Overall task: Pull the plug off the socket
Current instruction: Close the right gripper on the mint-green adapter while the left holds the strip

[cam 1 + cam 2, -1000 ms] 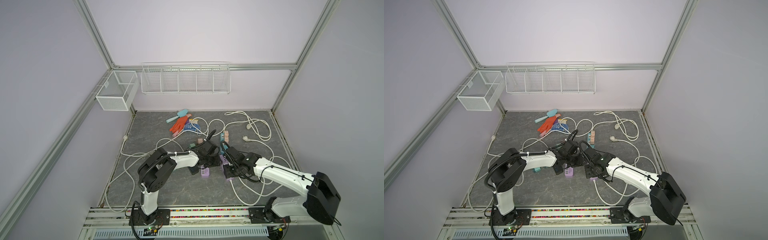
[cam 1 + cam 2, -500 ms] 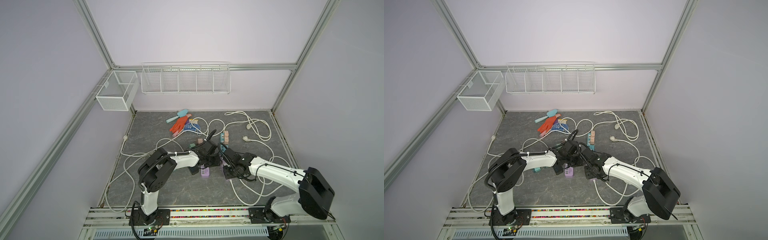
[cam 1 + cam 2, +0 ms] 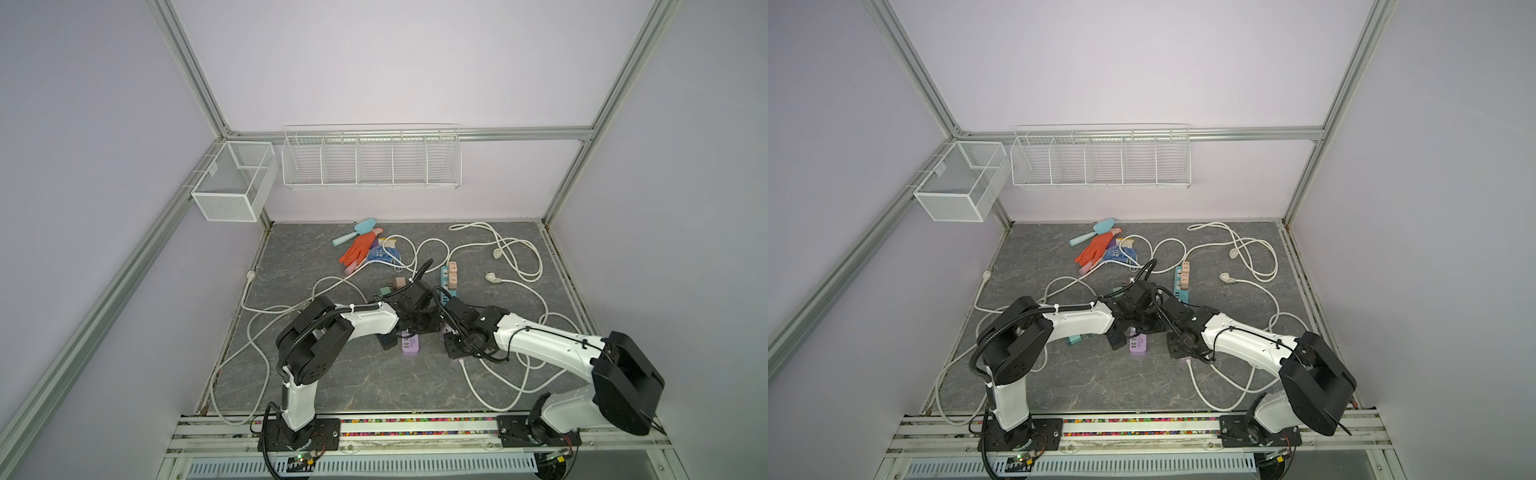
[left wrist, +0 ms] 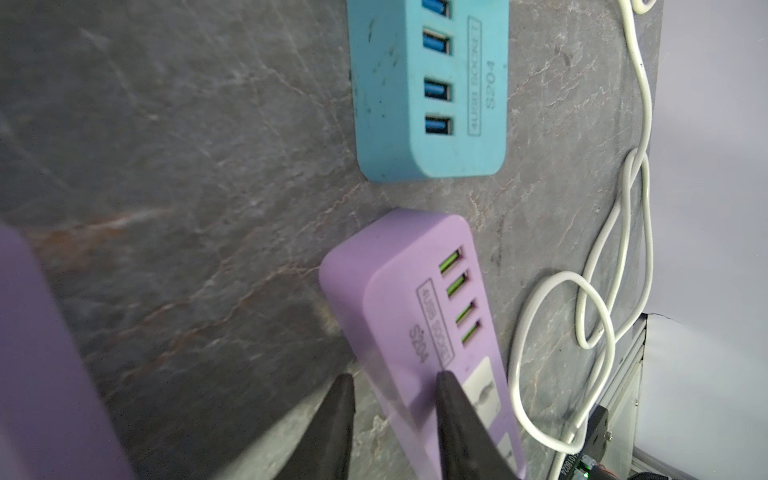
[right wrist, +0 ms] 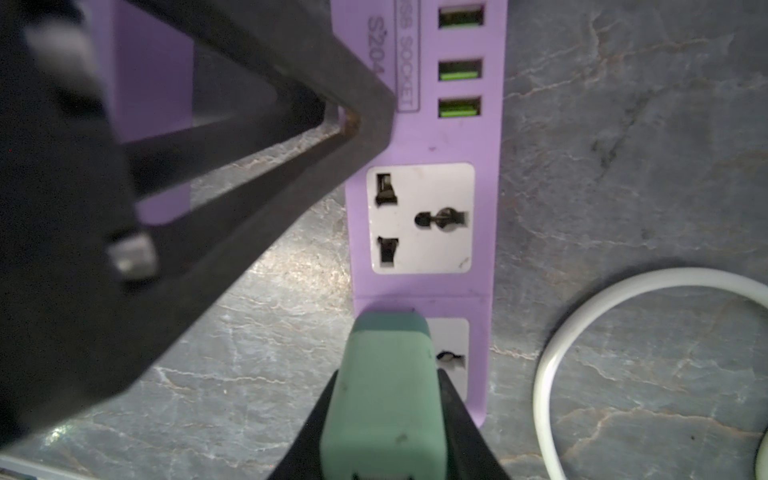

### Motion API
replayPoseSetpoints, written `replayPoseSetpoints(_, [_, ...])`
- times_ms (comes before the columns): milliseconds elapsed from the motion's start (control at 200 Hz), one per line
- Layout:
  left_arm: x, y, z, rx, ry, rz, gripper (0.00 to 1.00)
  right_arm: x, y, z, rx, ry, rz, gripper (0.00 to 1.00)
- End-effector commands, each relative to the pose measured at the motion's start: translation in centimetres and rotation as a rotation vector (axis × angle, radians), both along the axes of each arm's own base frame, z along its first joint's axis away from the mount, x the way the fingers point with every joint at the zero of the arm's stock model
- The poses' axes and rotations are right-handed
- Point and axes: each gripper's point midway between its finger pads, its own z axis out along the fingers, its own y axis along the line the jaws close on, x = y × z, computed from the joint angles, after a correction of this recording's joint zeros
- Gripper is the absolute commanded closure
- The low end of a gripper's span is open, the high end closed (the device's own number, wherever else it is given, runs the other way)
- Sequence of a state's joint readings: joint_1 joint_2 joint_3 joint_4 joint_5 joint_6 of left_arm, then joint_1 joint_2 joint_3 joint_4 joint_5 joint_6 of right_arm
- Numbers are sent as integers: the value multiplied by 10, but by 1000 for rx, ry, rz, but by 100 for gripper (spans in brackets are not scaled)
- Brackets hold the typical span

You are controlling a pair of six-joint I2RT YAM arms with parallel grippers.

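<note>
Squeezing the green plastic plug (image 5: pixel 384 415), the right gripper (image 5: pixel 386 386) holds it tight. The plug sits in the long purple plastic socket strip (image 5: pixel 428 145), not pulled out yet. The left gripper (image 4: pixel 395 380) pinches the strip's edge, likely to hold it down.

The plug (image 5: pixel 386 395) sat on the end outlet of the socket strip (image 5: pixel 424 224). A second strip (image 4: pixel 428 91) lay just beyond the socket strip's port end, a cable loop (image 5: pixel 543 386) beside it, a glove (image 3: pixel 359 249) well behind it.
</note>
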State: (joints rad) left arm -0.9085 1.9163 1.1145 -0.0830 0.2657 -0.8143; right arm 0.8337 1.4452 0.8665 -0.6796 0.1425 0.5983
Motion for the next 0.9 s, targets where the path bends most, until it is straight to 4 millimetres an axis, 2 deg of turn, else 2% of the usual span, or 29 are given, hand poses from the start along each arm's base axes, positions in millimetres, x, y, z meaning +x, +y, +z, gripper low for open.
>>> replayPoseSetpoints(0, [-14,30,-49,163,65,17,67,0,-3,-4,-35,3,-8,70])
replayPoseSetpoints(75, [-16,34,-52,177,70,18,67,0,-5,-3,-45,-4,-12,72])
replayPoseSetpoints(110, [-17,36,-54,184,74,19,67,6,1,6,-25,-23,-14,73])
replayPoseSetpoints(335, [-25,50,-67,227,93,25,68,10,-2,13,-37,-52,-17,76])
replayPoseSetpoints(485, [-30,59,-75,252,100,33,69,14,13,18,6,-53,-4,78])
replayPoseSetpoints(770, [-31,62,-74,268,96,26,70,16,-12,25,-94,-110,-3,79])
replayPoseSetpoints(840, [-32,61,-75,274,102,21,70,15,-11,27,-85,-107,-7,79])
replayPoseSetpoints(895, [-32,61,-75,272,102,19,70,12,-3,25,-49,-92,5,79])
